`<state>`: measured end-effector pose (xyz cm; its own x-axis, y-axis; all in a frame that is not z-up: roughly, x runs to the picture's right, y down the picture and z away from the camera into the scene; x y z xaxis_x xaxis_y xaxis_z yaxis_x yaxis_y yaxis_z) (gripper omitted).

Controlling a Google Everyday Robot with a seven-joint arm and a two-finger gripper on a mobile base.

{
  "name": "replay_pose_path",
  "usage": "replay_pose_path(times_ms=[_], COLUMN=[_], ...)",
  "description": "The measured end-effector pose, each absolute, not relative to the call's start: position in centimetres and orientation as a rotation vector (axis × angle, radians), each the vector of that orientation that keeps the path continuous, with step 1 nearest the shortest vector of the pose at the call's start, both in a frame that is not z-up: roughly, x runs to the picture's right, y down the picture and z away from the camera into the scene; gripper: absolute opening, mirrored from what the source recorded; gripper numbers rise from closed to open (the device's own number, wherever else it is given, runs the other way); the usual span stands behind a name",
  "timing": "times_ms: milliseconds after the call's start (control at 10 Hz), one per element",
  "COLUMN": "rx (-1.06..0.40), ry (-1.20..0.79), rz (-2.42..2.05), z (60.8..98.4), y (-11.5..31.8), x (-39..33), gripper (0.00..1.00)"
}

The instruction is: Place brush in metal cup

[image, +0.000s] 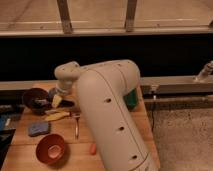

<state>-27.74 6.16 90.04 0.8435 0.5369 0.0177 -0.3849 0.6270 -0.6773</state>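
My gripper [57, 101] hangs low over the wooden table [25, 160], just right of the dark purple bowl [34, 97]. A small dark round thing [51, 92] right behind the gripper looks like the metal cup; it is mostly hidden. A slim dark shape [68, 106] lies on the table under the gripper and may be the brush's handle; I cannot tell if it is held. My large white arm [107, 115] covers the table's middle and right.
A yellow thing [56, 116], a silver fork [77, 125], a blue-grey pad [38, 128], a red-orange bowl [50, 148] and a small orange piece [93, 148] lie in front. A green thing [131, 99] stands behind the arm. A dark window wall runs behind.
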Motion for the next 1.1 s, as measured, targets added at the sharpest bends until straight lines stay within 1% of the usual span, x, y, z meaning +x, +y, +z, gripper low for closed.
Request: replay_pose_path(times_ms=[500,1100], rx=[-0.753,-0.770], ry=[-0.167,-0.146], rz=[0.561,0.550], z=[92.1,92.6], y=[7.9,8.5], x=[-27.1,-27.6], gripper=[0.80,0.79])
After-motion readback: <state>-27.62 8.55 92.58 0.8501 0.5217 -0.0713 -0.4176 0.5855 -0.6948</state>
